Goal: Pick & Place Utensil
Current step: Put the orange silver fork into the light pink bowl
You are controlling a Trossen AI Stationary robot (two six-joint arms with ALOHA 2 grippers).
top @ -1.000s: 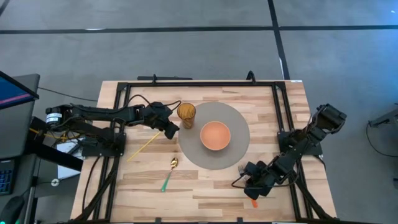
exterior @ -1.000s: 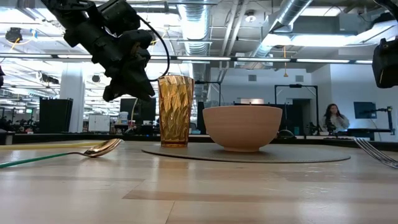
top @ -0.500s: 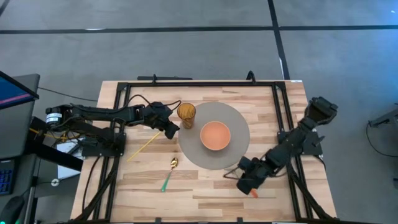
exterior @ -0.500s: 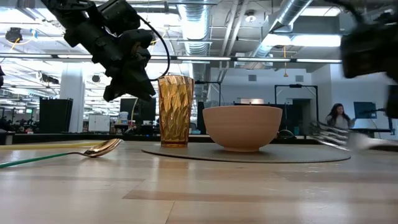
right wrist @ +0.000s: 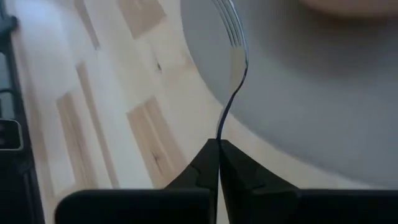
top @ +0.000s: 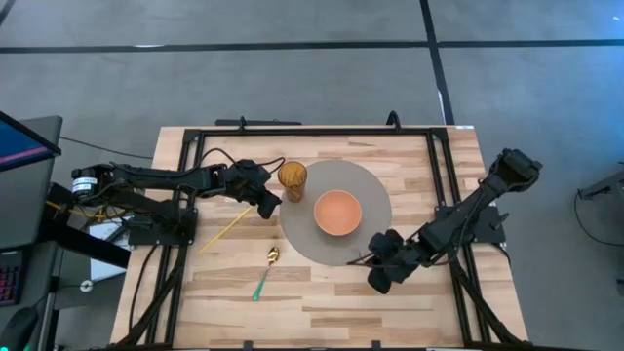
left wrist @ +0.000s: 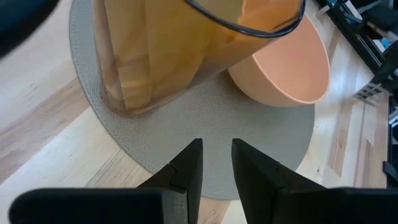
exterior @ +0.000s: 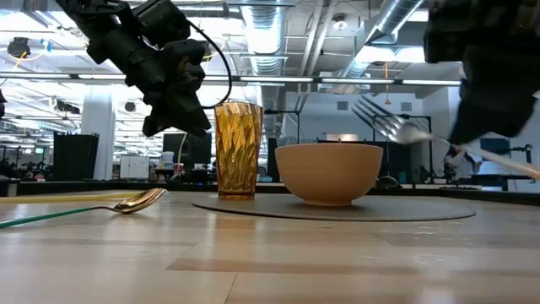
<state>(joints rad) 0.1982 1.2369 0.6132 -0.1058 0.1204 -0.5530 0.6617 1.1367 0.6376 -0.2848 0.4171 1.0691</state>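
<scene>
The fork [right wrist: 231,68], silver with a thin neck, is shut in my right gripper [right wrist: 217,146]. That gripper hovers by the near right rim of the round grey placemat [top: 375,219] in the high view [top: 375,266]. In the low view the fork's tines [exterior: 380,118] stand above the rim of the peach bowl [exterior: 329,173]. My left gripper [left wrist: 217,162] is narrowly open and hangs over the mat's left edge beside the amber glass [top: 292,177]. A green-handled spoon [top: 265,275] with a gold bowl and a yellow stick [top: 226,227] lie flat on the wood. My right gripper pinches the fork between its two fingers at the handle just behind the thin neck [right wrist: 222,127]. The fork runs on forward along the fingers. It is lifted clear of the table, with the tines [right wrist: 230,25] over the placemat's edge; the handle's back end is hidden by the gripper.
The bowl [top: 337,213] sits in the middle of the mat and the glass stands on the mat's far left part. A black frame [top: 322,132] runs along the table's far, left and right sides. Bare wood [top: 322,302] lies near of the mat.
My right gripper has risen and moved toward the table's left and far side, from the near right part up to the placemat's rim. It stays shut on the fork. The fork has come up clear of the table, its tines now higher than the bowl's rim.
</scene>
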